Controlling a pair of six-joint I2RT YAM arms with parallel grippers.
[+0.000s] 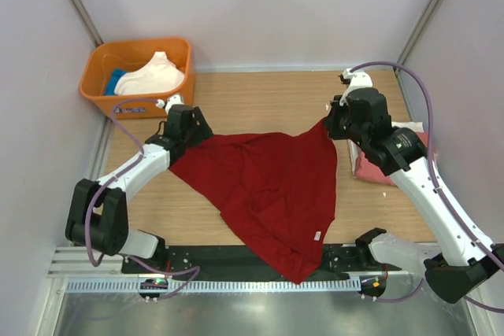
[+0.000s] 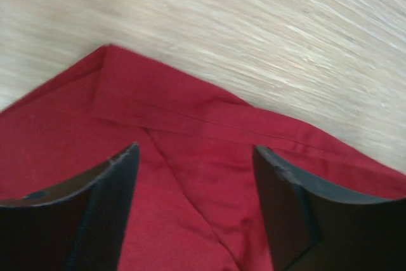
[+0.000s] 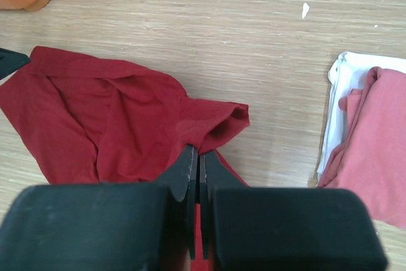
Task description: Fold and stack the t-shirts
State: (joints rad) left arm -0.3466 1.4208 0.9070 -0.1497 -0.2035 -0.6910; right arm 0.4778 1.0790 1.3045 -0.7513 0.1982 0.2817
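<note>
Two grippers of mine are at one dark red t-shirt (image 1: 268,186), which lies spread on the wooden table (image 1: 260,100) in a rough triangle, wrinkled through the middle. Its lowest tip hangs over the near edge between my arm bases. A small white label (image 1: 317,235) shows near its lower right edge. My left gripper (image 2: 193,153) stands over the shirt's left corner with its fingers wide apart. The hemmed, folded-over corner lies flat below the gap, and I have hold of nothing there. My right gripper (image 3: 198,157) is at the shirt's far right corner with its fingers pressed together on a bunched fold of the red cloth, holding that corner high above the table. Just to the right of that corner sits a folded pile of two: one salmon-pink t-shirt (image 3: 380,157) on top of one white t-shirt (image 3: 339,87), apart from the red one. At the far left corner of the table stands one orange tub (image 1: 94,92), holding one cream t-shirt (image 1: 153,76) and one piece of blue cloth (image 1: 116,81), of which too little shows to tell its shape.
</note>
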